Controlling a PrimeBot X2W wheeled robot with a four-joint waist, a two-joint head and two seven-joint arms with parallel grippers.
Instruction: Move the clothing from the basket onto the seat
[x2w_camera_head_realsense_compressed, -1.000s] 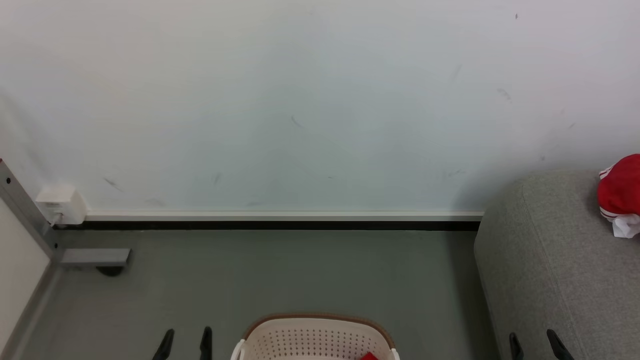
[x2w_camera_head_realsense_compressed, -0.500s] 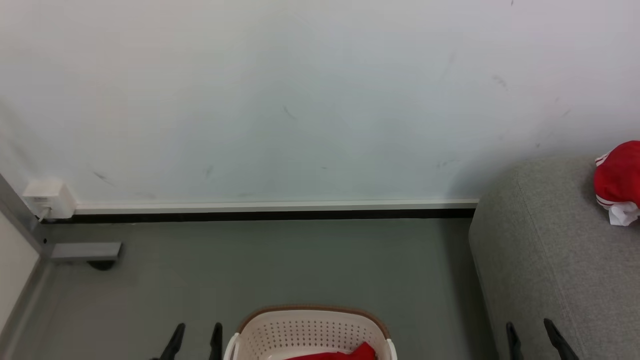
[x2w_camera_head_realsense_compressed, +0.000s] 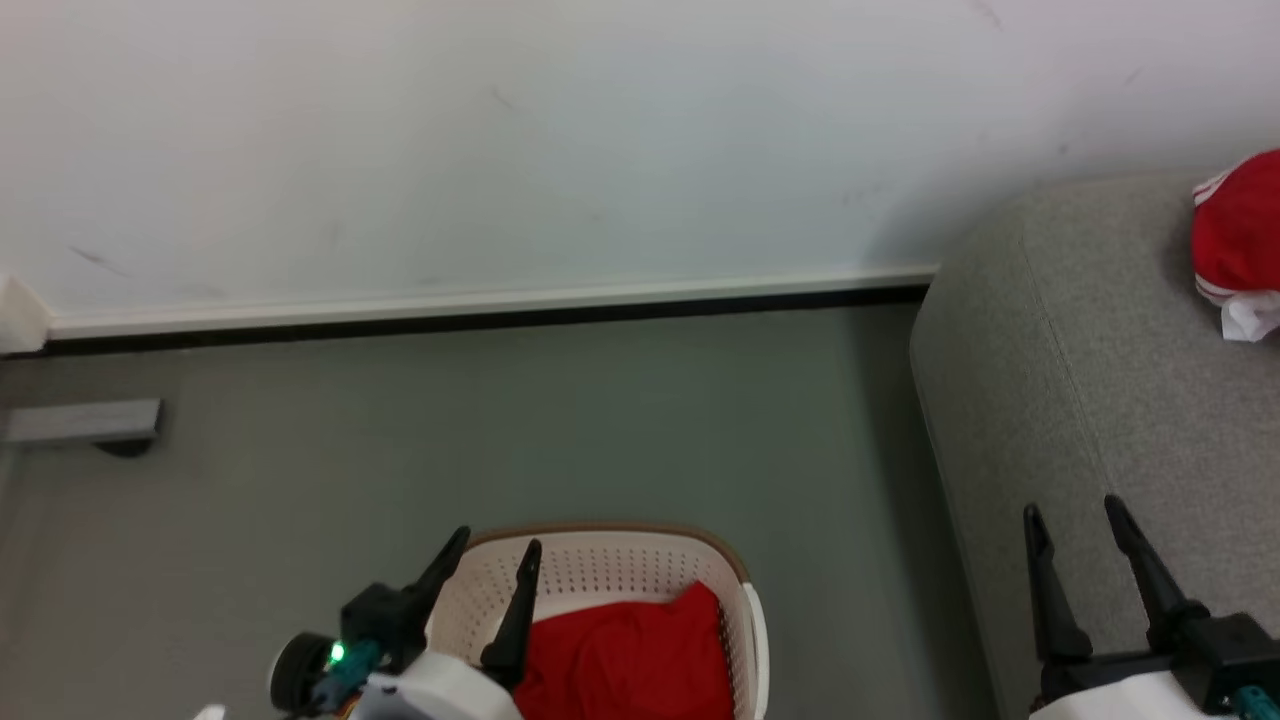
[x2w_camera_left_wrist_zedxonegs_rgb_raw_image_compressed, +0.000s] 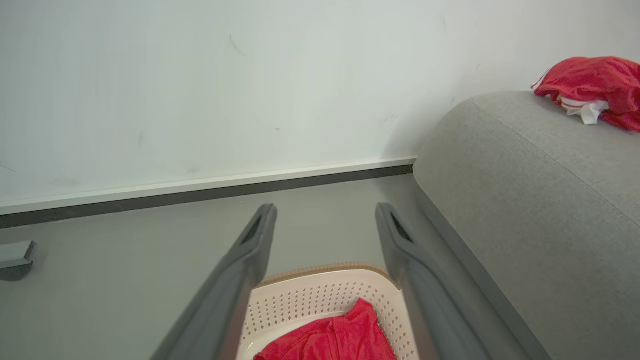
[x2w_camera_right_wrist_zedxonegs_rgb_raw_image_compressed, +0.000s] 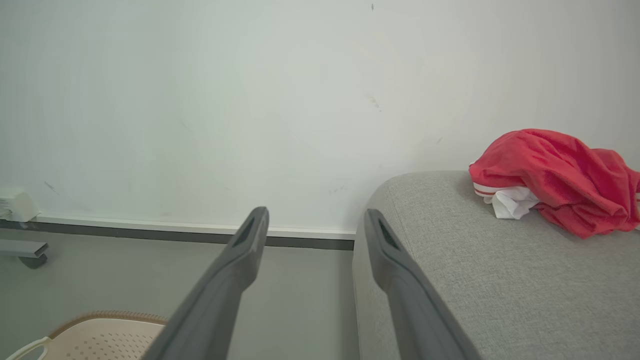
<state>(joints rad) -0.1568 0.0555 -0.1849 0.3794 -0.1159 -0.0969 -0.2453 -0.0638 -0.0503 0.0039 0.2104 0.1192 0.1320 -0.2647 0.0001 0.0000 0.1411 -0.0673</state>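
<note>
A cream perforated basket (x2w_camera_head_realsense_compressed: 600, 562) with a brown rim stands on the floor at the bottom centre, holding a red garment (x2w_camera_head_realsense_compressed: 630, 655); both also show in the left wrist view, basket (x2w_camera_left_wrist_zedxonegs_rgb_raw_image_compressed: 320, 295) and garment (x2w_camera_left_wrist_zedxonegs_rgb_raw_image_compressed: 330, 340). A second red garment (x2w_camera_head_realsense_compressed: 1238, 235) with white trim lies on the grey seat (x2w_camera_head_realsense_compressed: 1090, 400) at the right, also seen as the garment (x2w_camera_right_wrist_zedxonegs_rgb_raw_image_compressed: 555, 180) on the seat (x2w_camera_right_wrist_zedxonegs_rgb_raw_image_compressed: 500, 280). My left gripper (x2w_camera_head_realsense_compressed: 495, 545) hangs open over the basket's left rim. My right gripper (x2w_camera_head_realsense_compressed: 1070, 515) is open above the seat's near edge.
A white wall with a pale skirting board (x2w_camera_head_realsense_compressed: 480, 300) runs behind the grey floor (x2w_camera_head_realsense_compressed: 500, 430). A grey metal foot with a caster (x2w_camera_head_realsense_compressed: 85, 425) sits at the far left. A white box (x2w_camera_head_realsense_compressed: 18, 315) is on the wall by it.
The head camera has tilted down, so the basket and its red garment show more fully. Both grippers reach higher into view, the left one now over the basket's rim.
</note>
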